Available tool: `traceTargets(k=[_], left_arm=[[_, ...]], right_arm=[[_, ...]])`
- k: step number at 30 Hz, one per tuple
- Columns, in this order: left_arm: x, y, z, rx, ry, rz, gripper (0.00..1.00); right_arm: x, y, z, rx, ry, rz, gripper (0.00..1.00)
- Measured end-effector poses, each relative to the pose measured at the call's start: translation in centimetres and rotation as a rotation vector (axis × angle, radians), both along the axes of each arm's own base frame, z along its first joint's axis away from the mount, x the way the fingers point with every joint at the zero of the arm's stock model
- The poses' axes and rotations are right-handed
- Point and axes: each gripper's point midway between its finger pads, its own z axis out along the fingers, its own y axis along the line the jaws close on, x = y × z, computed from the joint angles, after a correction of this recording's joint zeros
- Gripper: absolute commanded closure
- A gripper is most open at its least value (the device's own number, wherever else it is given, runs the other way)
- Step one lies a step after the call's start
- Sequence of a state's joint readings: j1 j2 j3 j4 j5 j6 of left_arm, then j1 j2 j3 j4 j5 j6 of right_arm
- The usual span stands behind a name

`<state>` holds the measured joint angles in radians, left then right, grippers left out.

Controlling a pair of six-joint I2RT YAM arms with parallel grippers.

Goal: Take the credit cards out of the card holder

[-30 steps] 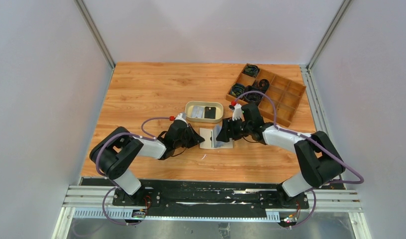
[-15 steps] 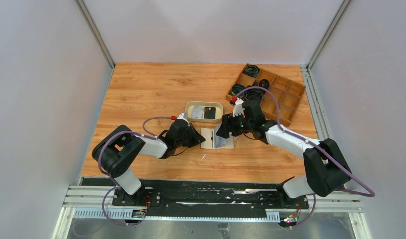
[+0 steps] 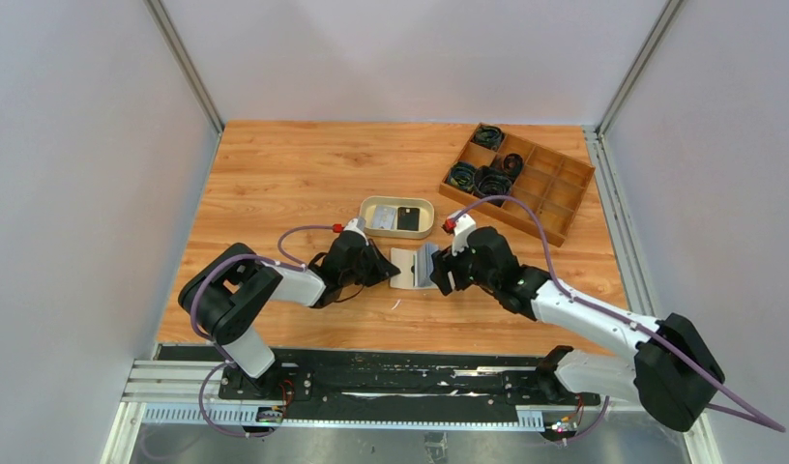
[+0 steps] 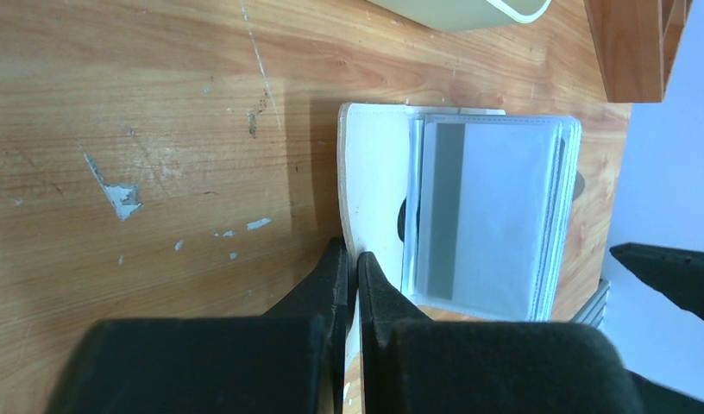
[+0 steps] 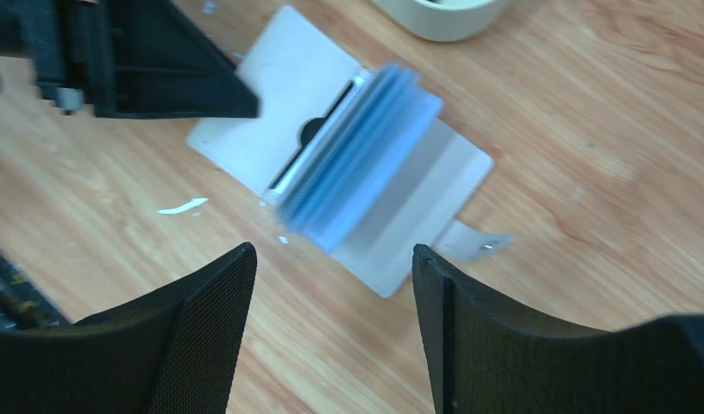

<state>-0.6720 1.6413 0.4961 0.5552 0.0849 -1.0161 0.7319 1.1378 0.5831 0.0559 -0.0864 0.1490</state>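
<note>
Left gripper (image 4: 355, 266) is clamped tight, the card holder (image 4: 372, 164) leaf edge between its jaws. Right gripper (image 5: 333, 254) hovers, jaws spread wide

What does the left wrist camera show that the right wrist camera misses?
Left wrist only: the left tool shut, pinching an edge of the cream bifold card holder; a brown wooden tray corner. Right wrist only: the right tool open near the holder, whose pale blue inner leaves fan up, blurred. Both: the open holder, the oval beige dish rim.
</note>
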Motion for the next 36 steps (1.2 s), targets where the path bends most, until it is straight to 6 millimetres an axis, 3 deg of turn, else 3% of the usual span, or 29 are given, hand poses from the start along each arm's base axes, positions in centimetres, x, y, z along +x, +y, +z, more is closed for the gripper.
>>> traceTargets(k=[4,13,30,36], left_arm=[[0.0,-0.1,0.1,0.001,-0.006,-0.008,1.00],[0.1,-0.3,0.1,0.001,-0.006,-0.016,1.00],[0.0,-0.3,0.0,0.003,-0.004,-0.018,1.00],[0.1,-0.3,-0.1,0.003,-0.003,-0.019,1.00]], right_arm=[[0.4,-1.3,-0.7,-0.071,-0.042,-0.051,0.30],[-0.3,-0.6,-4.1,-0.203,-0.028,-0.018,0.30],[1.3,-0.3,-6.9,-0.225,-0.014,-0.108,0.30],[2.3,-0.7,-6.5,-0.222,-0.046,-0.171,0.30]])
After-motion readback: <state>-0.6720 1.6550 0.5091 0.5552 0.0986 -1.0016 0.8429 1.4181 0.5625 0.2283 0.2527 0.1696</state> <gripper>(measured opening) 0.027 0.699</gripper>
